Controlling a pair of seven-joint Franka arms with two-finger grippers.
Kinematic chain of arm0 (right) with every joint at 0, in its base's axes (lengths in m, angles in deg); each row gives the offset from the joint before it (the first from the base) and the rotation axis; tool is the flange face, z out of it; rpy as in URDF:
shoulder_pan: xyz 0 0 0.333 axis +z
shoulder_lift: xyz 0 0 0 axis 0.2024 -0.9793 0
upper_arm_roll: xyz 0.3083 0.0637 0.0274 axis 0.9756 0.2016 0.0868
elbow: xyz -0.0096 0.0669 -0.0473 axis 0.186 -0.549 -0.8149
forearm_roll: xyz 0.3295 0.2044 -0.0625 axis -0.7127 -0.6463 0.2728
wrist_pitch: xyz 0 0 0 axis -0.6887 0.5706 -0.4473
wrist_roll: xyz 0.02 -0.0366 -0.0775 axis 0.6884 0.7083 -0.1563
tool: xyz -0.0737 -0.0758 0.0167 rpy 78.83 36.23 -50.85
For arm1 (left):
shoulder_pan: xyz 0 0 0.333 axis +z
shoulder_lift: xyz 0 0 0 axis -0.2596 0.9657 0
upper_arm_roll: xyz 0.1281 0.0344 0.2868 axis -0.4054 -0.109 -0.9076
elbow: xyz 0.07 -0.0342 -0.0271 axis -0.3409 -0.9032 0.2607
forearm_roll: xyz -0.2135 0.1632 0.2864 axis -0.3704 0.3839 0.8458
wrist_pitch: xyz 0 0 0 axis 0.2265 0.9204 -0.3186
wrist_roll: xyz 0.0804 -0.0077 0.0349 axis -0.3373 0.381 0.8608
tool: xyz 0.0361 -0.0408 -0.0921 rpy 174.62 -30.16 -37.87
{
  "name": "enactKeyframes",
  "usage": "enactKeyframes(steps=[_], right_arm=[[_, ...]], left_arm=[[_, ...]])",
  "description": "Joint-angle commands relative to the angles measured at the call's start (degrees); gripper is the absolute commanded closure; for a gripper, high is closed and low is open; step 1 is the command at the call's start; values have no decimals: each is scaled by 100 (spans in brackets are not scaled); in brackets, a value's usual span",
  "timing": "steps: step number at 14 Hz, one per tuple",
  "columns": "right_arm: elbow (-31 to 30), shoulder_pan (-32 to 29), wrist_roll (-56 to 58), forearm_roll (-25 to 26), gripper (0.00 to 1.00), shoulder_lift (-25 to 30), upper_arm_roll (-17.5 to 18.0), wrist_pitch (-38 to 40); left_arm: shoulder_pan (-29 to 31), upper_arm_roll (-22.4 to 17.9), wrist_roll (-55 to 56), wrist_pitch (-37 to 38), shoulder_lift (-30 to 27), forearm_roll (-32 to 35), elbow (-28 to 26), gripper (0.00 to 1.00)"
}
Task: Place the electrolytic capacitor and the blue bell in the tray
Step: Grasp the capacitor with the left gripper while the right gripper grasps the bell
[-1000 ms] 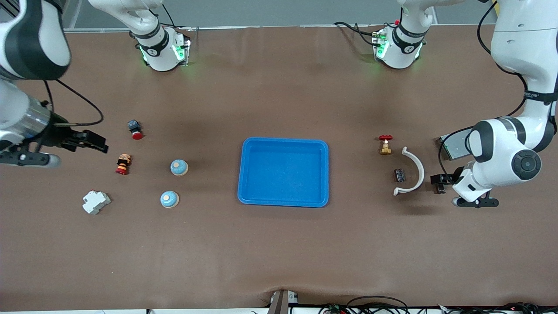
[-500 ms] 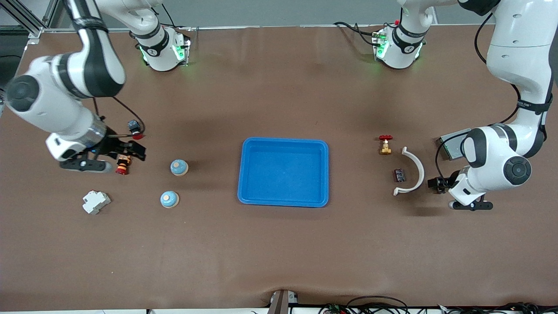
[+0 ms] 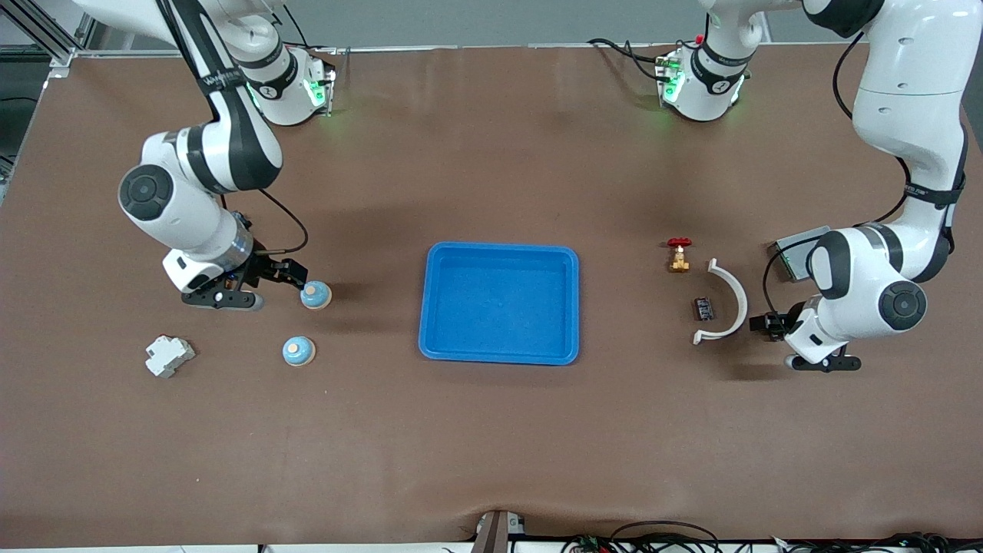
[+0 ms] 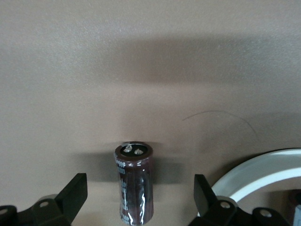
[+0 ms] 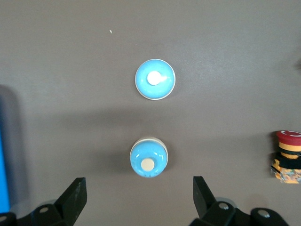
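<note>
Brown matting covers the whole table (image 3: 491,430). At its middle sits the blue tray (image 3: 499,355), nothing in it. The capacitor (image 3: 703,309) lies on its side toward my left arm's end, just beside the inner curve of a white curved bracket (image 3: 736,296); a small red-handled brass valve (image 3: 679,255) stands near it, farther from the front camera. My left gripper (image 3: 760,324) hovers low beside the bracket, fingers (image 4: 73,193) spread wide and holding nothing, the capacitor (image 4: 133,181) lined up between them in the wrist view. Toward my right arm's end stand two blue bells: one (image 3: 316,295) just beside my right gripper (image 3: 296,274), the other (image 3: 298,351) nearer the camera. That gripper is likewise wide open and empty. A white clip-like block (image 3: 170,355) lies near the second bell.
</note>
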Motion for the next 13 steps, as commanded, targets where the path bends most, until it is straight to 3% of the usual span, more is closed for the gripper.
enactKeyframes(steps=[1, 3, 5, 13], right_arm=[[-354, 127, -37, -77, 0, -117, -35, -642], [-434, 136, -28, -77, 0, -275, -35, -856], [-443, 136, -28, -69, 0, -416, -35, -943], [-882, 276, -28, -68, 0, -802, -35, -1866]], left_arm=[[-3, 7, 188, -45, 46, 110, 62, 0], [-12, 7, 311, -45, 46, 110, 62, 16], [-12, 7, 347, -45, 46, 110, 62, 45], [15, 16, 355, -45, 29, 84, 71, 100]])
